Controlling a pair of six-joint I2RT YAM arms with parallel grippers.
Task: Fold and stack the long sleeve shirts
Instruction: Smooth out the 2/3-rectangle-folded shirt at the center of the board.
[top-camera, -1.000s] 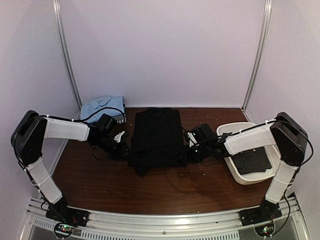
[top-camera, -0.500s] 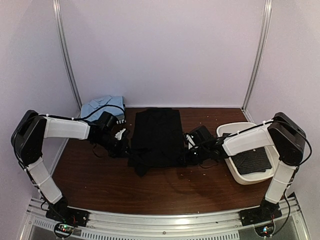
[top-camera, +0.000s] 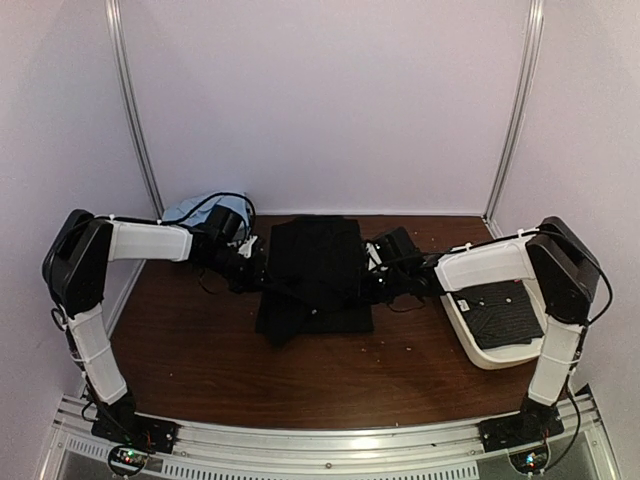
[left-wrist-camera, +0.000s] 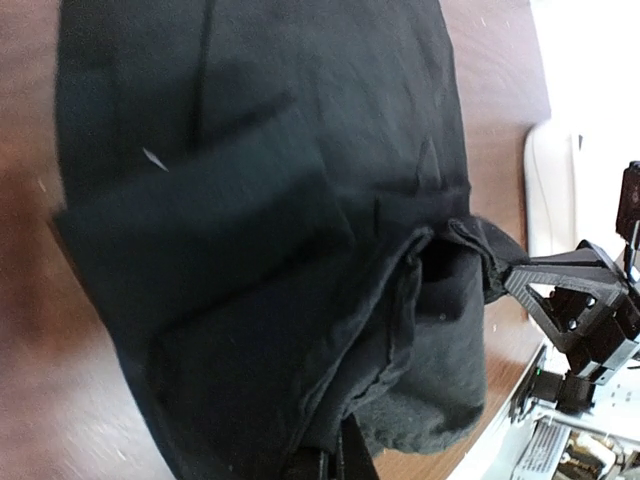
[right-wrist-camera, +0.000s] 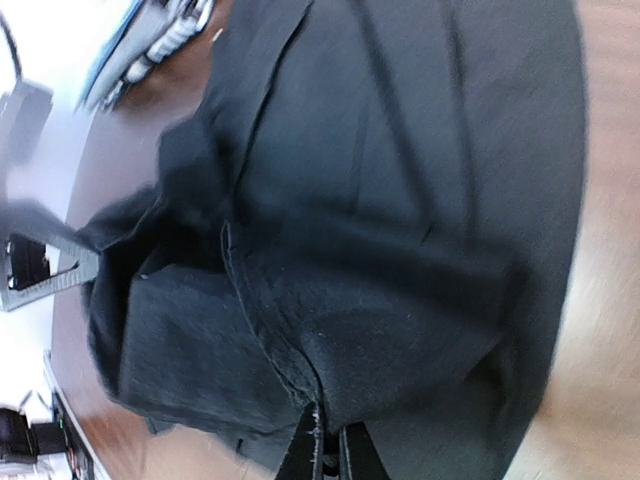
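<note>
Left gripper (top-camera: 258, 272): jaws pinched tight on the left side edge of the black shirt (top-camera: 315, 270). The left wrist view shows a bunched double layer of cloth running into the fingertips. Right gripper (top-camera: 377, 277): same thing mirrored, clamped on the right side edge, with a seam fold feeding straight into its fingers in the right wrist view. Each wrist camera sees the other gripper across the cloth, so the 2 grips sit roughly level with each other.

My read is that the matched grips are there so both edges lift together and the fold line stays square across the body. 1 side leading would skew it.

The black shirt sits mid-table (top-camera: 200, 340) between the arms. The far part lies flat, and the near part is layered and a bit wider, with a loose bit poking out at the near-left corner. It's partly folded, not finished.

The white tray (top-camera: 470, 340) is just right of the right gripper, with 1 folded dotted shirt (top-camera: 500, 312) already in it. That's likely the stack target, so it makes sense to fold this close to it.

A light blue cloth (top-camera: 195, 212) is bunched at the back-left corner behind the left arm, clear of the work.

Risk: the grip is thin, and I can't tell if both layers are caught on each side.
</note>
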